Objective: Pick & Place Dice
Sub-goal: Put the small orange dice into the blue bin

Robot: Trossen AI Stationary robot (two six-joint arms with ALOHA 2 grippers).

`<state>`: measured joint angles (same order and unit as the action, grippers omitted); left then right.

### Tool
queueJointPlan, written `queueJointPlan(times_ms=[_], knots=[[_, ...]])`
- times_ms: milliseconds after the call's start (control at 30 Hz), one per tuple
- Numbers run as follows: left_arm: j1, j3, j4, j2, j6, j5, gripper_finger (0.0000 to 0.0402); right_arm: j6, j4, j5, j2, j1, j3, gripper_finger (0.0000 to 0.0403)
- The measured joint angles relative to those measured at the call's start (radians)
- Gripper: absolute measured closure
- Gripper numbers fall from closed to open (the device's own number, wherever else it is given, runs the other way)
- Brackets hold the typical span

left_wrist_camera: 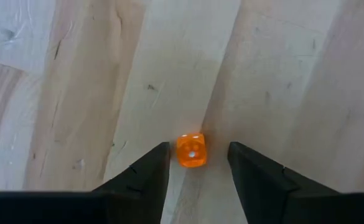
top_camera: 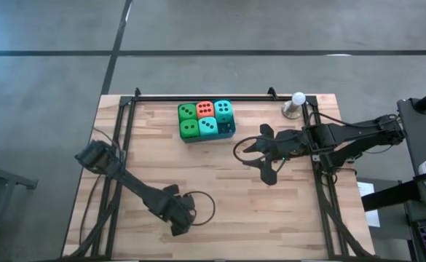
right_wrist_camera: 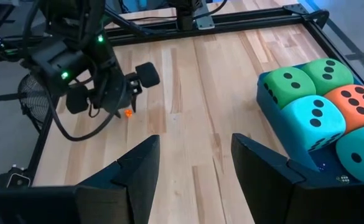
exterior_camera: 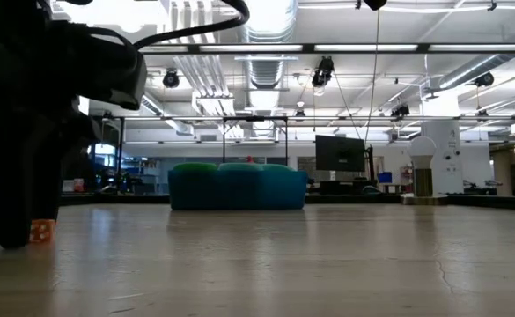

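Left wrist view shows small orange die between left end effector fingers

Five dice sit in the blue tray at the counter back edge, just beyond the right end effector, fingers spread. Left end effector sits low near the front edge, well apart from tray. White ball on stand behind the right arm.

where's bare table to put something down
Bare wood lies between the blue tray and the left gripper, and along the table's left side. Crowded: the tray of dice, and around the right gripper.
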<state>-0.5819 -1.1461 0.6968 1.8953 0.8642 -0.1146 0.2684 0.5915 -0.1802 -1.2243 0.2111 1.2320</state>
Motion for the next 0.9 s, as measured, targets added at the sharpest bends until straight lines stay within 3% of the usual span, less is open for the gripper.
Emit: queueJointPlan(times_ms=[533, 633, 833, 900], knots=[[0.001, 0.051, -0.06, -0.017, 0.023, 0.019, 0.0238, 0.009, -0.005, -0.001, -0.001, 0.0, 0.0, 0.0209], [0.001, 0.051, -0.059, -0.017, 0.021, 0.018, 0.0261, 0.012, -0.005, -0.002, 0.0, 0.0, 0.0, 0.0209], [0.001, 0.051, -0.062, -0.017, 0.019, 0.018, 0.0349, 0.012, -0.006, -0.002, -0.001, 0.0, 0.0, 0.0209], [0.002, 0.051, -0.062, -0.017, 0.018, 0.018, 0.0359, 0.012, -0.006, -0.002, 0.0, 0.0, 0.0, 0.0209]])
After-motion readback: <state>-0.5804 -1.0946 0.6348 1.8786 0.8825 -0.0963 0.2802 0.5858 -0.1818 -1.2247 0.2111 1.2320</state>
